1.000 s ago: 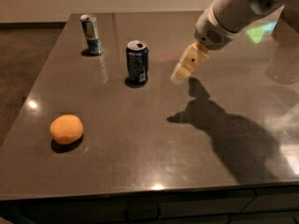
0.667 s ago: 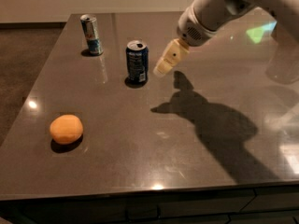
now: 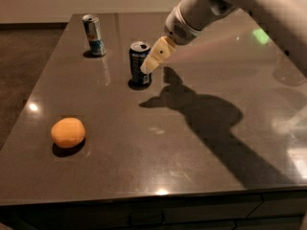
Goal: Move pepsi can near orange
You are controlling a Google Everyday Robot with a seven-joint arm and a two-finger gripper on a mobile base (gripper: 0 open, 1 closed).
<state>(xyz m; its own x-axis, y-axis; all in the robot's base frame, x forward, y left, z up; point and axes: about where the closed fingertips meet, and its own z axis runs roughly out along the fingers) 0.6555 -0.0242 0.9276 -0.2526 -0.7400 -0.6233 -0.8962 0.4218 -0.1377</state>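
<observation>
The pepsi can [image 3: 137, 67], dark navy with a silver top, stands upright on the dark table [image 3: 144, 143] a little left of centre, towards the back. The orange [image 3: 68, 132] lies at the front left, well apart from the can. My gripper [image 3: 149, 66], cream-coloured on a white arm that reaches in from the upper right, hangs just at the can's right side near its top, partly overlapping it in this view. I cannot tell whether it touches the can.
A slimmer silver and light-blue can [image 3: 93, 35] stands at the back left. The table's left edge runs close to the orange. The arm's shadow [image 3: 201, 114] falls across the middle of the table.
My gripper has moved left across the table, from well right of the pepsi can to right beside it. The cans and the orange have not moved.
</observation>
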